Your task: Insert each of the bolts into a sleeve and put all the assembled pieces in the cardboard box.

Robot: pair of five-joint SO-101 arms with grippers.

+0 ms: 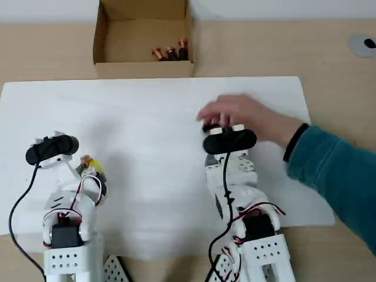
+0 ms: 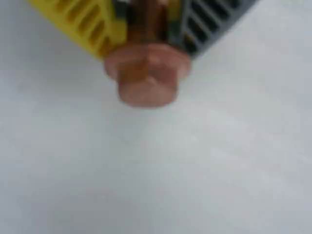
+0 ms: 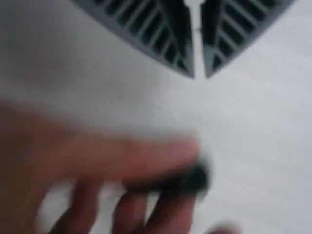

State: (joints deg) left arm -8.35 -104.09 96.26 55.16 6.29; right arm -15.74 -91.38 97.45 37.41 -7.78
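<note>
My left gripper (image 2: 146, 46) is shut on a copper bolt (image 2: 146, 75), whose hexagonal flanged head sticks out past the yellow and grey fingers just above the white mat. In the high view this bolt (image 1: 87, 161) sits at the tip of the left arm. The dark grey fingers (image 3: 161, 39) of my right gripper (image 3: 197, 73) are shut with only a thin slit between them and hold nothing. Just beyond them a person's hand (image 3: 97, 161) holds a black sleeve (image 3: 192, 178) on the mat. The hand (image 1: 241, 117) lies right in front of the right arm.
The cardboard box (image 1: 103, 41) stands at the back of the table with three bolt-and-sleeve pieces (image 1: 170, 53) in its front right corner. The white mat (image 1: 141, 117) covers the work area. The person's teal sleeve (image 1: 335, 170) crosses the mat's right side.
</note>
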